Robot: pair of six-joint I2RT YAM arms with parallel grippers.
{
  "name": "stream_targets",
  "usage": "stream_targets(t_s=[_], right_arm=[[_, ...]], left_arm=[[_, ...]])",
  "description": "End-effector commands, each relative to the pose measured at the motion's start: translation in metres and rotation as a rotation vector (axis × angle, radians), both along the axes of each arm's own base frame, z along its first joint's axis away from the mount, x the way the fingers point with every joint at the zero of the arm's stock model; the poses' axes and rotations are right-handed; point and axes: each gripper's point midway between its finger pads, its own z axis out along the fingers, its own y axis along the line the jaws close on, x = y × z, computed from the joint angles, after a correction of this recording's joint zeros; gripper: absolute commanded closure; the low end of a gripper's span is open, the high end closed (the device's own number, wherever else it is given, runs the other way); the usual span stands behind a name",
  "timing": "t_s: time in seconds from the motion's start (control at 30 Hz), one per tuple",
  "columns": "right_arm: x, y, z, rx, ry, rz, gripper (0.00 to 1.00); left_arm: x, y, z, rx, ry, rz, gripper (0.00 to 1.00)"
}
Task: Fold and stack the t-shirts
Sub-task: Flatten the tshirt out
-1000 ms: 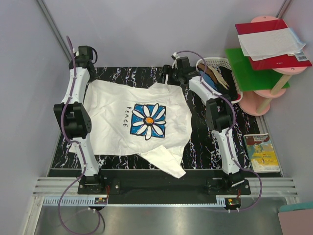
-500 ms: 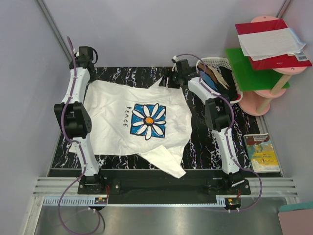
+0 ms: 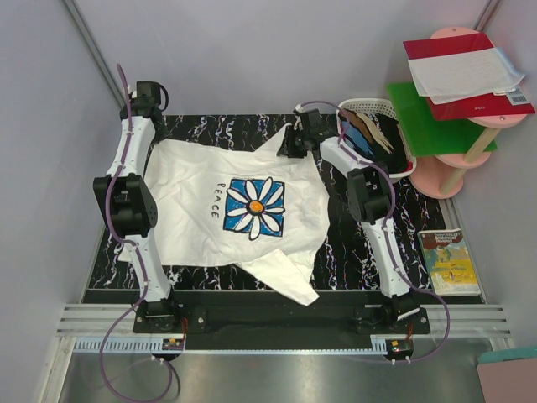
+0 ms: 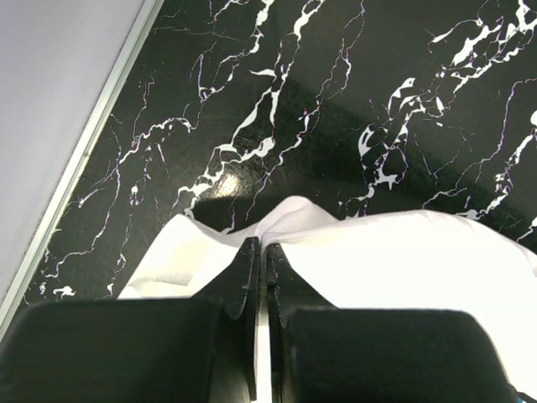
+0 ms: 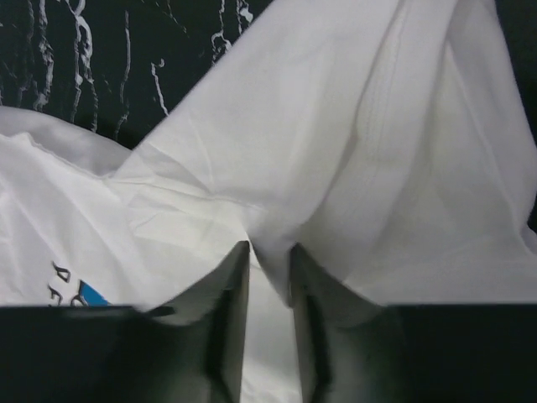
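At its far corners, left claw [image 4: 262, 245] and right claw [image 5: 268, 252] pinch the t-shirt [image 3: 191, 228].

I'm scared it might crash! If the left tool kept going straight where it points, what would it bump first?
The left tool pinches the white t-shirt, whose edge bunches up just past its tips, so cloth comes first. Beyond that it would probably meet the black marbled table; depth is hard to judge.

Black worktop [image 3: 352, 252] veined in white, backed by pale grey walls [image 3: 252, 50]. Slotted silver rail [image 3: 277, 319] along the near edge. At right, pink tiered stand [image 3: 436, 176] (green sheet [image 3: 428, 117], red folder [image 3: 445, 46] on it) above a picture book [image 3: 450, 262].
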Motion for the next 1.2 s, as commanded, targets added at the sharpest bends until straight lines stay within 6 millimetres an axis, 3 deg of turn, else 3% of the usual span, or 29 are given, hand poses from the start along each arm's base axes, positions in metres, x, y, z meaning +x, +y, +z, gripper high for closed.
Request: stream_targets(t_s=[0.0,0.07,0.17,0.2,0.23,0.27,0.3,0.37,0.4,0.53,0.6,0.63,0.73,0.77,0.83,0.87,0.93,0.97,1.0,1.13,1.17], right_arm=[[0.001,0.013,-0.002,0.039,0.000,0.046,0.87],[-0.001,0.013,-0.002,0.043,0.007,0.053,1.00],[-0.006,0.007,0.012,0.027,-0.020,0.048,1.00],[0.001,0.005,0.045,0.039,-0.101,0.033,1.00],[-0.006,0.001,0.042,0.027,-0.099,0.023,1.00],[-0.006,-0.003,0.054,0.025,-0.132,0.011,1.00],[0.000,-0.008,0.091,0.030,-0.227,-0.018,1.00],[-0.002,-0.017,0.107,0.013,-0.276,-0.048,1.00],[0.003,-0.023,0.132,0.003,-0.350,-0.081,1.00],[0.020,-0.036,0.154,-0.046,-0.440,-0.129,1.00],[0.028,-0.038,0.150,-0.072,-0.451,-0.129,1.00],[0.035,-0.040,0.160,-0.075,-0.476,-0.144,1.00],[0.054,-0.056,0.161,-0.123,-0.484,-0.196,1.00],[0.060,-0.059,0.150,-0.133,-0.465,-0.205,1.00],[0.070,-0.070,0.161,-0.124,-0.470,-0.223,1.00],[0.073,-0.070,0.150,-0.129,-0.448,-0.217,1.00],[0.080,-0.071,0.160,-0.114,-0.469,-0.216,1.00],[0.080,-0.067,0.148,-0.115,-0.442,-0.195,1.00],[0.082,-0.064,0.158,-0.100,-0.457,-0.186,1.00],[0.072,-0.057,0.147,-0.068,-0.387,-0.147,1.00],[0.067,-0.056,0.156,-0.052,-0.385,-0.151,1.00]], left_arm=[[0.007,0.006,0.004,0.026,-0.031,0.002,1.00],[0.007,0.006,0.005,0.025,-0.033,0.003,1.00],[0.006,0.005,0.008,0.024,-0.040,0.003,1.00],[0.006,0.005,0.012,0.020,-0.050,0.004,1.00],[0.006,0.004,0.014,0.019,-0.053,0.003,1.00],[0.004,0.005,0.019,0.019,-0.063,0.005,1.00],[0.004,0.004,0.022,0.019,-0.072,0.007,1.00],[0.003,0.005,0.028,0.024,-0.089,0.012,1.00],[0.003,0.006,0.029,0.025,-0.093,0.013,1.00],[0.005,0.006,0.023,0.020,-0.086,0.014,1.00],[0.006,0.005,0.018,0.018,-0.078,0.011,1.00],[0.006,0.005,0.020,0.018,-0.081,0.011,1.00],[0.006,0.003,0.019,0.013,-0.079,0.005,1.00],[0.007,0.004,0.018,0.011,-0.079,0.007,1.00],[0.008,0.006,0.017,0.013,-0.078,0.012,1.00],[0.011,0.009,0.016,0.013,-0.081,0.020,1.00],[0.013,0.015,0.015,0.021,-0.085,0.049,1.00],[0.015,0.021,0.014,0.037,-0.088,0.073,1.00],[0.016,0.024,0.015,0.041,-0.091,0.086,1.00],[0.017,0.034,0.019,0.066,-0.101,0.122,1.00],[0.015,0.036,0.023,0.069,-0.108,0.129,1.00]])
